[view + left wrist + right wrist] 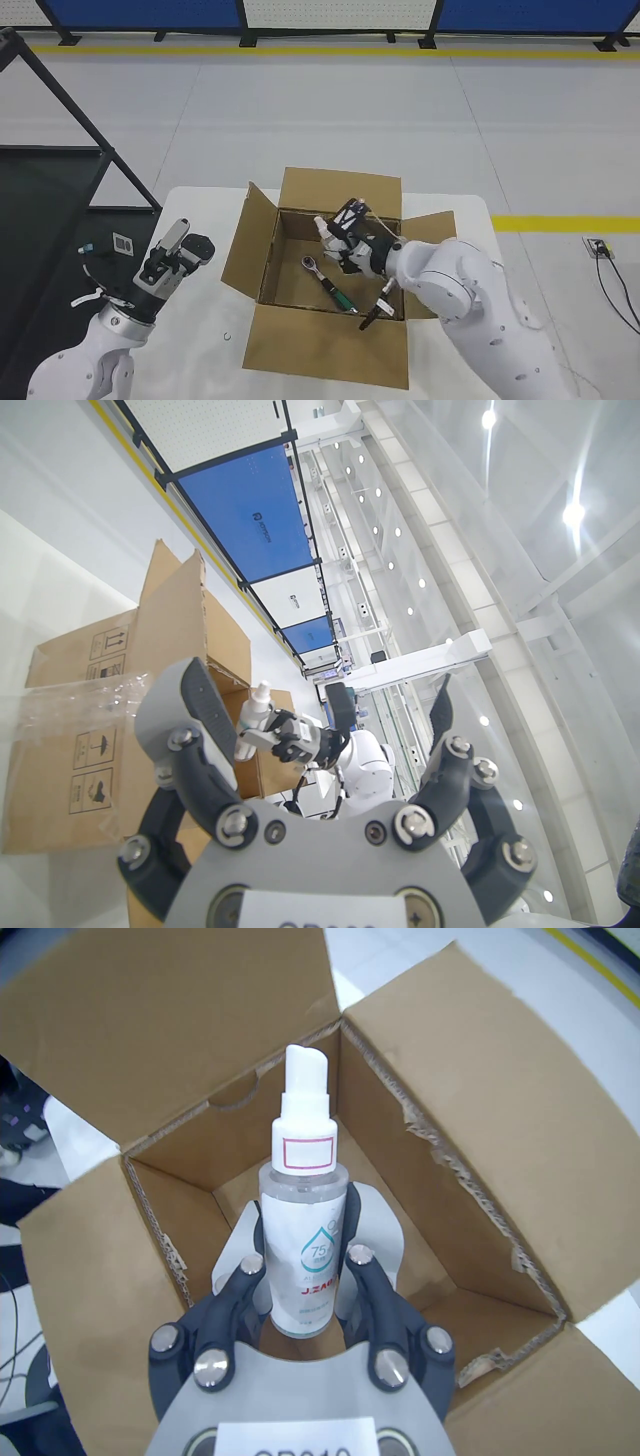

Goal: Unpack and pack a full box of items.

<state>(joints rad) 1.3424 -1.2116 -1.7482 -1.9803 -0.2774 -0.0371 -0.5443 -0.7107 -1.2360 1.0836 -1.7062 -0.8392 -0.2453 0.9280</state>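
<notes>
A white desk (205, 315) stands on a pale floor. A black frame (105, 150) rises left of the desk, and a small white tag (123, 243) lies near the desk's left edge. Beyond the desk, a yellow floor line (300, 50) runs before blue panels (140, 12). A floor socket (597, 247) with its cable sits to the desk's right.

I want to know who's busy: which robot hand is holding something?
The right gripper, over the open box, is shut on the spray bottle. The left gripper is open and empty.

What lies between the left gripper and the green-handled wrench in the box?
In the top view: bare table, then the open side flap and wall of the box.
</notes>
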